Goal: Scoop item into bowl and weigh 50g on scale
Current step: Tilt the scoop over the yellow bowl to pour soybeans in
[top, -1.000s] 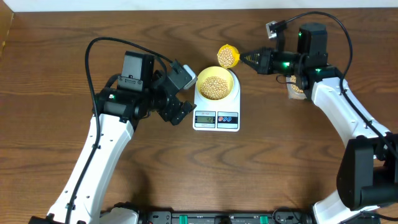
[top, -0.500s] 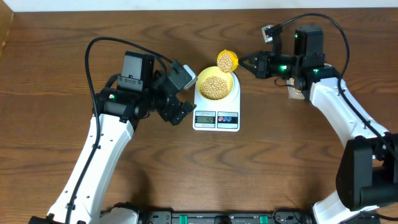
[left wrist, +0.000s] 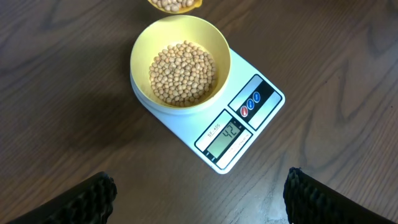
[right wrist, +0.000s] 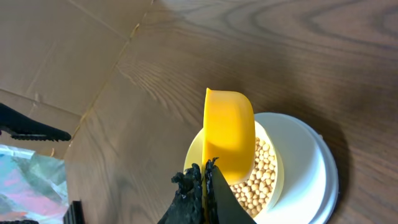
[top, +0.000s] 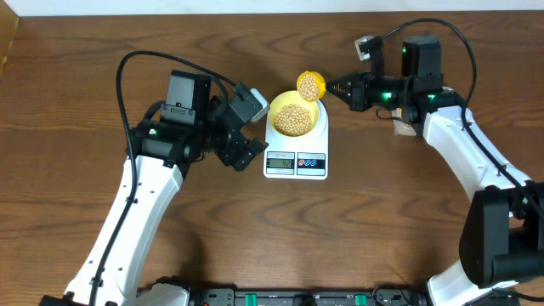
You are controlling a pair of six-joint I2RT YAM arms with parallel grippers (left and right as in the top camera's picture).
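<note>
Overhead: the bright yellow plastic scoop (top: 310, 84) lies left-right above centre. Its cup points left over the rim of the pale-yellow round bowl (top: 274, 115), and its handle is clenched in the right hand (top: 333, 86).

Left wrist: small tan beans (left wrist: 183, 73) heap the bowl on the white flat scale (left wrist: 186, 124). The left hand (left wrist: 202, 202) is released and empty.

Right wrist: the scoop is tipped on edge.

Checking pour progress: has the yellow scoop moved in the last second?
Yes. Overhead, the scoop has come slightly nearer the scale, still over the rim of the bowl.

Even bright light, soft shadows, sharp focus.
</note>
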